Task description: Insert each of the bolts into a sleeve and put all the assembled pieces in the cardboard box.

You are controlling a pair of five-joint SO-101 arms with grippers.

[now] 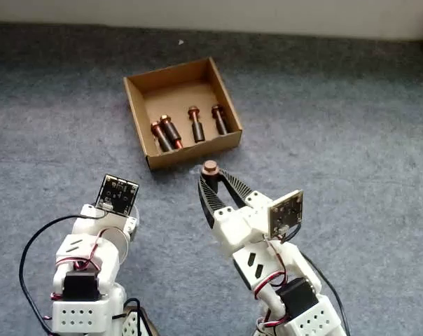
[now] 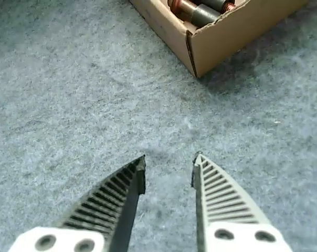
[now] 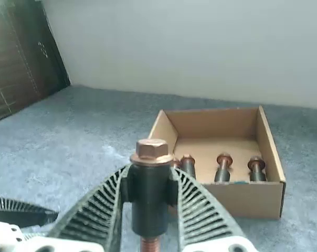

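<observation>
- Worktop (image 1: 351,140) covered in grey carpet-like material, with both arms at its near edge.
- Cardboard box (image 1: 197,149) sits open toward the far edge, about midway across and turned slightly askew.
- Four assembled pieces (image 1: 196,124) lie side by side on the box floor along its near wall. Each is a dark sleeve with a copper-coloured bolt head at one end. The two nearest the left wall lie close together and the other two are spaced apart.
- Right end effector (image 1: 211,176) is on the near side of the box, just beside its near wall. Its fingers are clamped on a dark sleeve (image 3: 149,202) held upright.
- A bolt (image 3: 150,149) stands in that sleeve. Its hex head rests on the sleeve's top, and its copper shank shows below the sleeve's lower end.
- Left end effector (image 2: 169,168) hangs over bare worktop near the near-left corner. It points toward the box's near-left corner, well apart from it. The fingers are spread with nothing between them.
</observation>
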